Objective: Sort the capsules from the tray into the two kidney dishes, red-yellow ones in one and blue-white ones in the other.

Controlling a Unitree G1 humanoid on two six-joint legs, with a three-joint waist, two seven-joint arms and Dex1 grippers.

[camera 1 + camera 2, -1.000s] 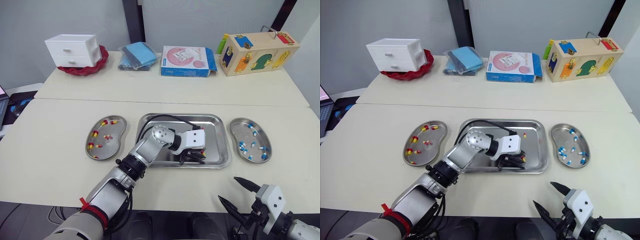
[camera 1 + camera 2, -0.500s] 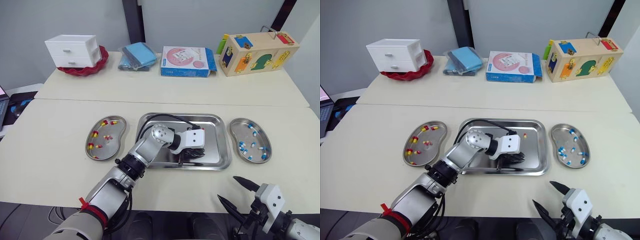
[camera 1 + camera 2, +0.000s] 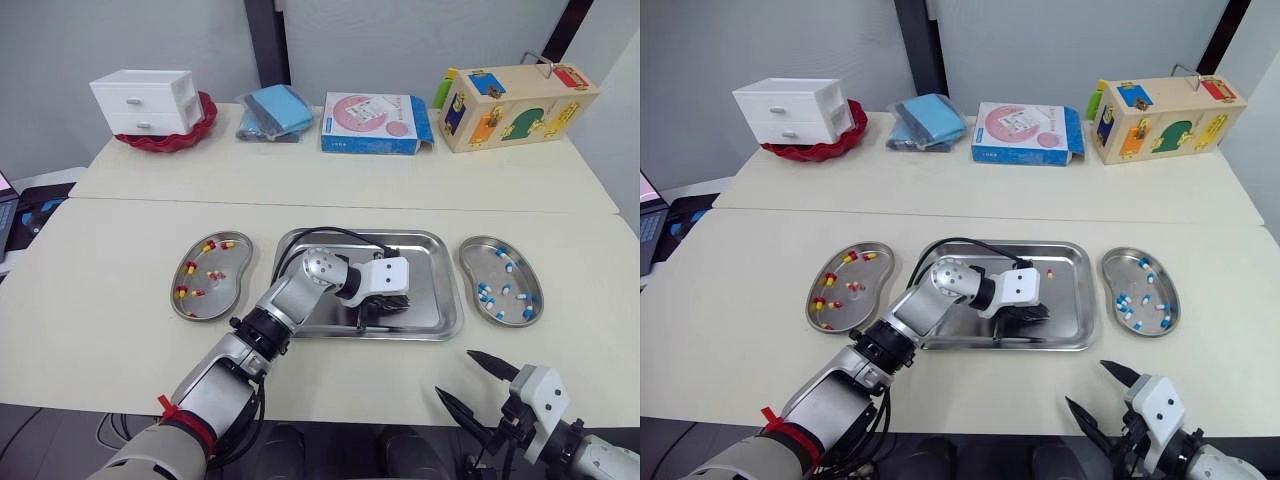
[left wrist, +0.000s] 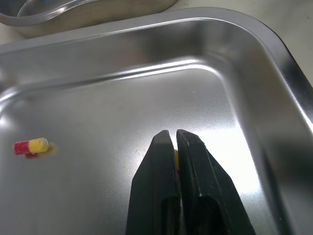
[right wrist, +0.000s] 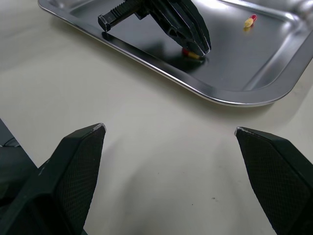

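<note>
In tray [image 4: 276, 78]: left pincer [image 4: 175, 133] tight on red-yellow capsule [image 5: 191, 54]; second capsule [image 4: 30, 146] nearby

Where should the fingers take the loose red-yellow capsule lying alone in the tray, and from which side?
Pinch the loose capsule across its middle, straight down from above, a finger on each long side. It lies flat on the tray floor with bare metal around, and its rounded ends would likely slip. The left gripper is shut on a second capsule.
</note>
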